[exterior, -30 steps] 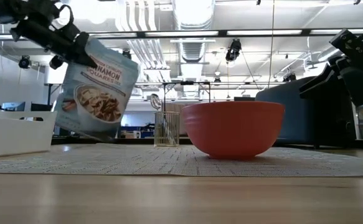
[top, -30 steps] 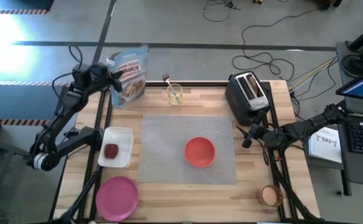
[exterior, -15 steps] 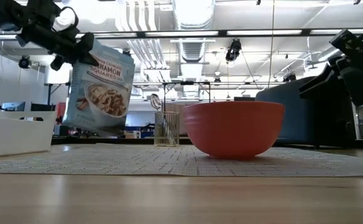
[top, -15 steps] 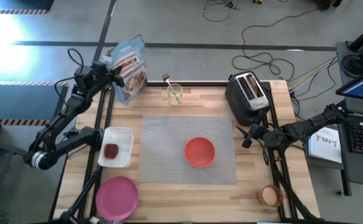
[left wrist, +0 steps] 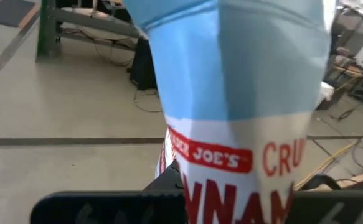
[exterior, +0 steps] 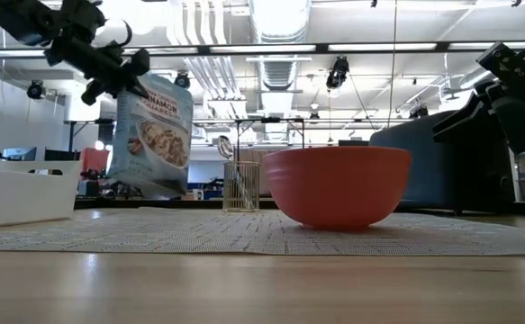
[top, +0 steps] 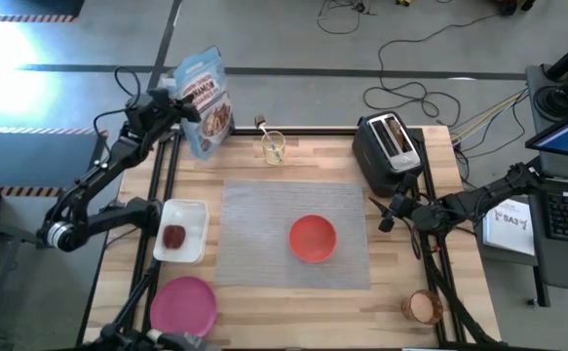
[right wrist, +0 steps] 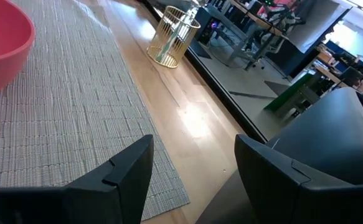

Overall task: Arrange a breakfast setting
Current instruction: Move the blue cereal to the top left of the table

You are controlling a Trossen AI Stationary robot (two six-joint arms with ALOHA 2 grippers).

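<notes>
My left gripper is shut on a light blue cereal bag above the table's far left corner; the bag also shows in the low view and fills the left wrist view. My right gripper hangs open and empty beside the grey placemat's right edge, in front of the toaster. The red-orange bowl stands on the placemat. The pink plate lies at the near left. The dark-red fruit lies in the white tray. The cup stands at the far edge with a spoon in it. A small brown cup stands at the near right. My left gripper pinches the bag's left side edge between its two fingers, coming from the table's left side. The bag hangs below the fingers, nearly upright and lifted clear of the table. In the left wrist view the bag's printed face runs away from the fingers.
The black toaster stands at the far right, close to my right gripper. The white tray lies left of the placemat. Bare wood lies between the placemat and the table's near edge.
My left gripper has moved up and toward the table's far edge with the cereal bag. The bag has swung from a tilt to nearly upright and turned, so that it shows narrower in the low view.
</notes>
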